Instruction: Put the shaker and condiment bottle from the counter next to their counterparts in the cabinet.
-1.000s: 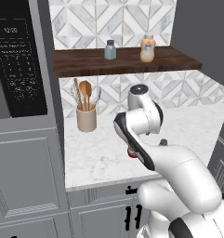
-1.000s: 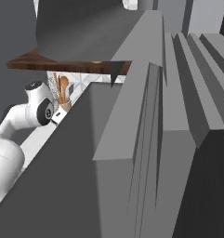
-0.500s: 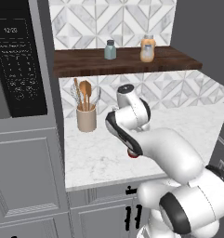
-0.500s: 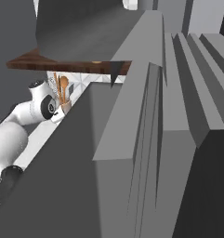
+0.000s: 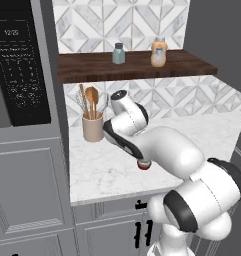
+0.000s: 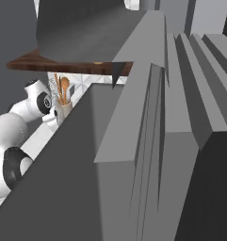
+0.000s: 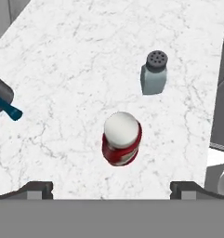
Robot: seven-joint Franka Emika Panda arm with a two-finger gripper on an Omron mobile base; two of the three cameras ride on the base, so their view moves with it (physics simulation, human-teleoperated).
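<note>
Directly under the hand, the condiment bottle (image 7: 121, 138) stands upright on the counter (image 7: 62, 56), the shaker (image 7: 154, 72) near it but apart. The gripper (image 7: 111, 187) hovers above with jaws spread wide, holding nothing. A good pick probably means descending straight, centring the bottle between the fingertips (image 7: 38, 188), and closing below the cap without nudging the shaker.

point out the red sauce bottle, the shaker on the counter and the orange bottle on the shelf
red sauce bottle (image 7: 122, 128): hand view, on its white cap.
shaker (image 7: 154, 78): hand view, on its glass body just below the cap.
orange bottle (image 5: 159, 54): left base view, on its orange body.
</note>
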